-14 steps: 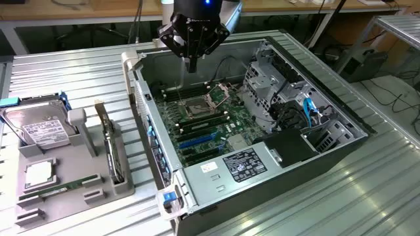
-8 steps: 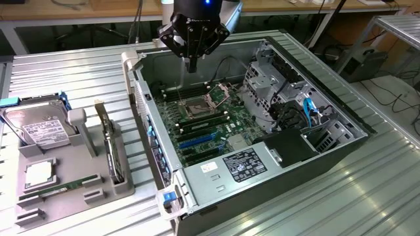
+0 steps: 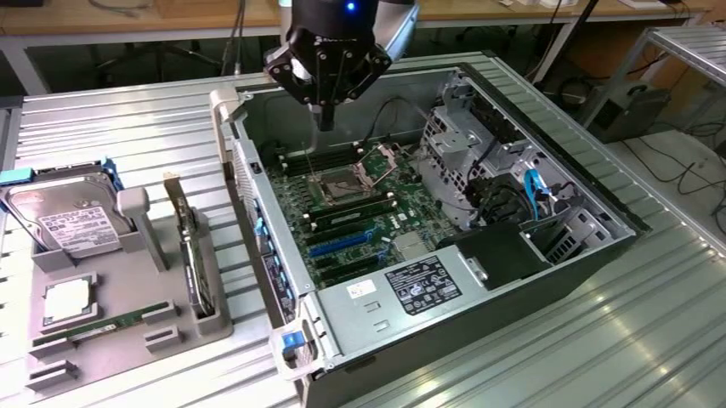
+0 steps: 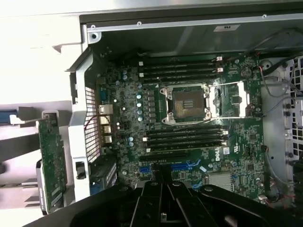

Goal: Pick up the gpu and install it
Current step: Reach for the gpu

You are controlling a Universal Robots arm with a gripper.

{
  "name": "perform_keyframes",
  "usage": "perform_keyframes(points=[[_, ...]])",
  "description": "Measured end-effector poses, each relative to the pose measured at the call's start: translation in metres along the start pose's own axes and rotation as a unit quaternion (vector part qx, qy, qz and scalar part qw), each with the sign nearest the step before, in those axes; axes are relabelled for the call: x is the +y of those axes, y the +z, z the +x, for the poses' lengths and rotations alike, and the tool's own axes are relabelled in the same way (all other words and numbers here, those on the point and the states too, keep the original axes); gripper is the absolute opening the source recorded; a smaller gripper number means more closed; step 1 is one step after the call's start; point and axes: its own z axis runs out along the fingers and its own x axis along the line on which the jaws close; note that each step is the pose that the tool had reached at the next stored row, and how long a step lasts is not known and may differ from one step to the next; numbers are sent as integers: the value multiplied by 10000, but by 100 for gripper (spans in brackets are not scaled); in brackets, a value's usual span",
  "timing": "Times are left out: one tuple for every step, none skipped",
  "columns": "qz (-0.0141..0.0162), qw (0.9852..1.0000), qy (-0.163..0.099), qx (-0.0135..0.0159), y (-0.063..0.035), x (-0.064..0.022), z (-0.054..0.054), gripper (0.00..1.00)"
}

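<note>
At the exterior view's left, on your ribbed metal table (image 3: 125, 110), a grey moulded holder tray (image 3: 159, 338) carries the flat green gpu (image 3: 193, 263) with its black cooler, standing on edge in a slot, untouched. Further right, the arm's black jaws hang above the green motherboard (image 3: 363, 217) inside the open black computer case (image 3: 454, 348). They look pinched together and empty, though the angle is poor.

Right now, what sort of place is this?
Probably a robotics lab for PC assembly: an open computer case on a metal bench, a parts tray holding the gpu, and the end effector over the motherboard.
</note>
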Motion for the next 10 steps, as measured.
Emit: perform_keyframes(points=[[0, 10000, 0, 0, -2, -26, 43, 11], [0, 10000, 1, 0, -4, -48, 85, 11], [0, 10000, 1, 0, -7, -77, 156, 11], [0, 10000, 1, 0, -8, -92, 196, 11], [0, 10000, 0, 0, -11, -122, 277, 11], [0, 10000, 1, 0, -13, -149, 350, 11], [0, 10000, 1, 0, -14, -163, 387, 11], [-1, 10000, 0, 0, -14, -177, 425, 11], [0, 10000, 0, 0, -16, -193, 466, 11], [1, 10000, 0, 1, -18, -206, 504, 11]])
